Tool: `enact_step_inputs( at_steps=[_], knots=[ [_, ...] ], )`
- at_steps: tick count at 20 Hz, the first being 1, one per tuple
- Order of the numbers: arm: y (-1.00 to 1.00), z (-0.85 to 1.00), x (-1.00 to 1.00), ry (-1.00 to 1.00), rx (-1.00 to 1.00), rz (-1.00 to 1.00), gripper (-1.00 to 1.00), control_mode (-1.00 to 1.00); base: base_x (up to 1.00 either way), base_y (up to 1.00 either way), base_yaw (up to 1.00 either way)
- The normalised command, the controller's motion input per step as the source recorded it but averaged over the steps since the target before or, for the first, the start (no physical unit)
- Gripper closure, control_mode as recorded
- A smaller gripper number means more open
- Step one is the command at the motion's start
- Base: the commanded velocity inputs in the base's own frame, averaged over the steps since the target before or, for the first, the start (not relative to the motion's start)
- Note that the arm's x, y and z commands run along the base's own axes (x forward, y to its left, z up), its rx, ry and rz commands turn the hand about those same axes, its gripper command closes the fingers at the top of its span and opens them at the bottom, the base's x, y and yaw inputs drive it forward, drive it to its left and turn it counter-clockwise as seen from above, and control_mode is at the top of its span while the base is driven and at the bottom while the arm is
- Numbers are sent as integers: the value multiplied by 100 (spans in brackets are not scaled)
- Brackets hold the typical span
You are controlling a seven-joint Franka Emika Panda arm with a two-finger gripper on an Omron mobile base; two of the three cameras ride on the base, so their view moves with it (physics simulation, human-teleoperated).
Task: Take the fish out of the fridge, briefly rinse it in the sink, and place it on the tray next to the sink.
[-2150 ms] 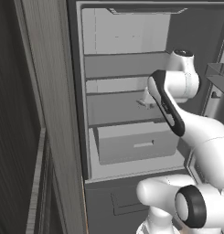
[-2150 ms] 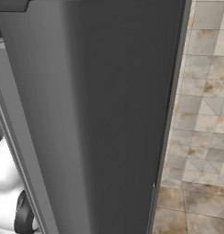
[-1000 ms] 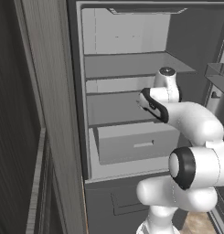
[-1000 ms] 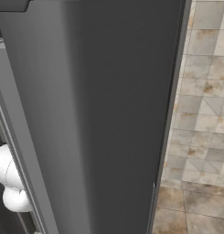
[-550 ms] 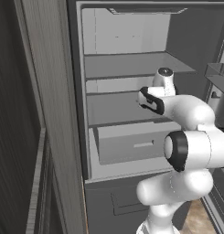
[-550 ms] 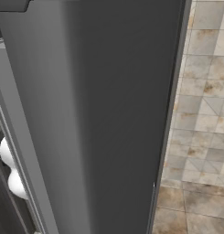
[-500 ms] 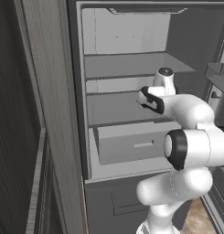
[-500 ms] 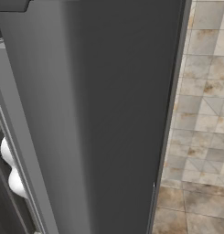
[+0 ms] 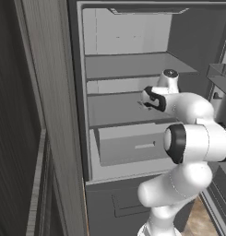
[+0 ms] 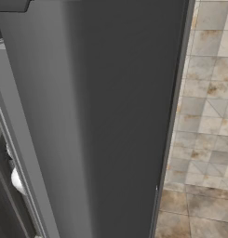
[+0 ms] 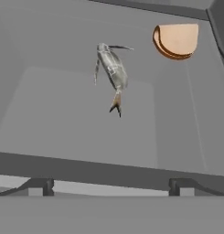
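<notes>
In the left base view a dark wood-grain cupboard panel (image 9: pixel 22 115) stands at the far left; beside it the tall open fridge with its light grey interior (image 9: pixel 128 41) shows flat grey shelves (image 9: pixel 133 64) one above another and a wide grey lower drawer (image 9: pixel 133 145) beneath them; the white arm with dark joints (image 9: pixel 193 138) rises at the right and bends back toward the middle shelf, and its two-finger gripper (image 9: pixel 145 97) reaches in just above that shelf; further right a door bin (image 9: pixel 220 73) is partly seen at the edge.

In the right base view the broad dark grey fridge door (image 10: pixel 101 116) takes up the left and middle; a tan tiled floor (image 10: pixel 204 116) lies to its right.

In the hand view the small dark fingertips (image 11: pixel 40 186) rise far left and far right at the bottom, well apart, so the jaws stand wide with nothing between them; above them, left of centre, the small pale silvery-tan fish (image 11: pixel 112 71) lies on the flat grey shelf, head up and tail pointing toward the camera, clear of both fingers; to its right, near the back corner, a folded, half-round tan piece with a darker brown edge (image 11: pixel 176 40) rests on the same shelf, apart from the fish.
</notes>
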Motion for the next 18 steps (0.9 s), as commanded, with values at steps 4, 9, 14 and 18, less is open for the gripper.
enact_step_inputs(
  at_steps=[4, 9, 14, 18],
  knots=[
    [0, -14, 29, 0, 1, 0, -100, -100, 0, 0, 0],
    [0, -18, 41, 0, 4, 1, -100, -100, 0, 0, 0],
    [0, -20, 37, 0, 3, 2, -100, -100, 0, 0, 0],
    [-3, -32, 36, 0, 0, 2, -100, -100, 0, 0, 0]
  ],
)
